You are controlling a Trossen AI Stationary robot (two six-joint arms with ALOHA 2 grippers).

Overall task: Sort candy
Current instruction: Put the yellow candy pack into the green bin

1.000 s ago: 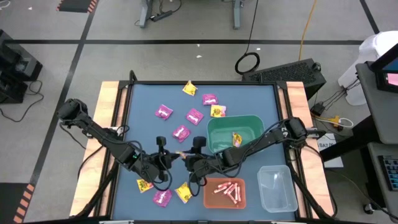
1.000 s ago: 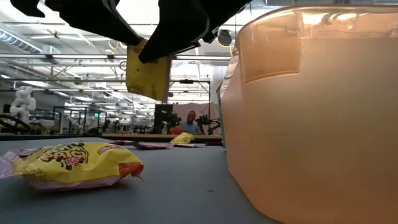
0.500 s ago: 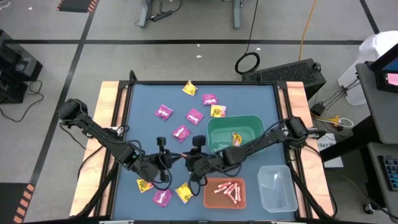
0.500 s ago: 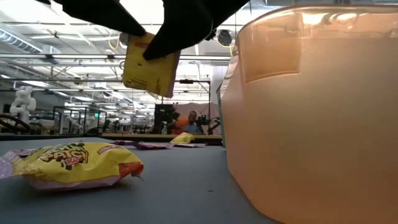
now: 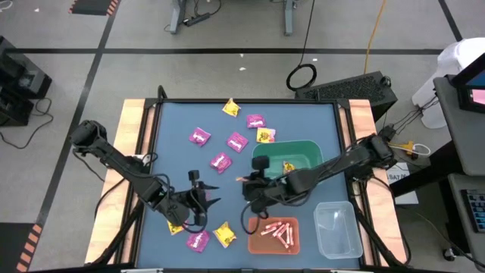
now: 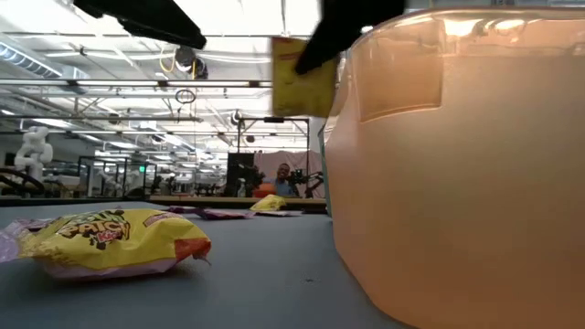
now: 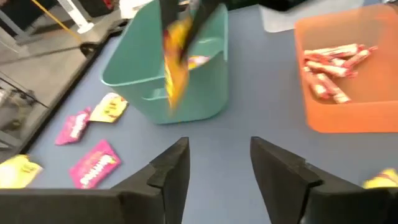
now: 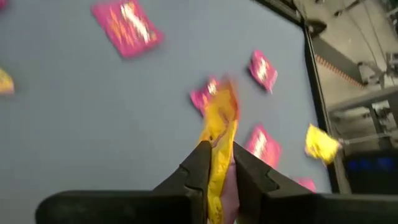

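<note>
Item: yellow candy packet (image 8: 219, 134), light, soft, crinkly; best pinched by an edge.
Right fingers (image 8: 217, 163): clamped on it.
Left fingers (image 7: 214, 163): apart, empty.

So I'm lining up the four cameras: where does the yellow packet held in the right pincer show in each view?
High: yellow packet, left of the green bin.
Low: top centre, under the dark pincer.
Left wrist: hanging before the green bin.
Right wrist: pinched between the fingers.
Shared landmark in high and left wrist: the green bin.
</note>
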